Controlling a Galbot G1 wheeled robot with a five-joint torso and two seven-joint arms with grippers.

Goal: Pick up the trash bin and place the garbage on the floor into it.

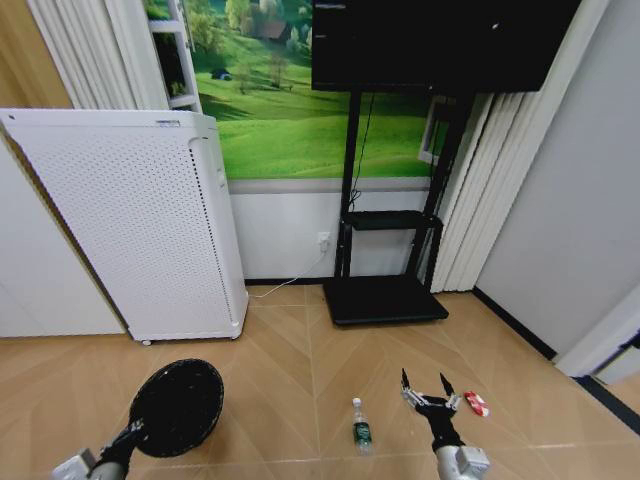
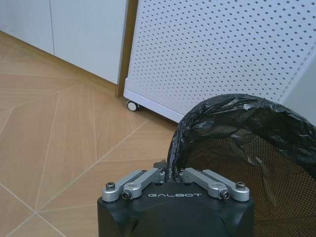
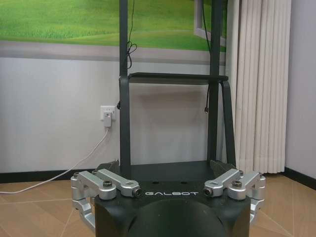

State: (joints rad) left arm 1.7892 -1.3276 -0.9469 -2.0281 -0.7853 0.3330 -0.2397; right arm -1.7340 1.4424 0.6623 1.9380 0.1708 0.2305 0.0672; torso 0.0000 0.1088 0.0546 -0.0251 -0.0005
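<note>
The trash bin (image 1: 178,405), round, black and lined with a crinkly black bag, hangs tilted over the floor at lower left, its mouth facing the camera. My left gripper (image 1: 138,430) is shut on its rim; in the left wrist view the gripper (image 2: 170,175) pinches the bag-covered edge of the bin (image 2: 242,143). The garbage lies on the wooden floor: a small clear bottle (image 1: 361,427) with a green label, and a red-and-white wrapper (image 1: 476,403). My right gripper (image 1: 425,385) stands open between them, above the floor, and is seen open in its wrist view (image 3: 165,168).
A tall white perforated appliance (image 1: 140,220) on castors stands at the left against the wall. A black TV stand (image 1: 385,295) with a flat base sits ahead, a white cable (image 1: 285,285) trailing to a wall socket. Pleated curtains hang at right.
</note>
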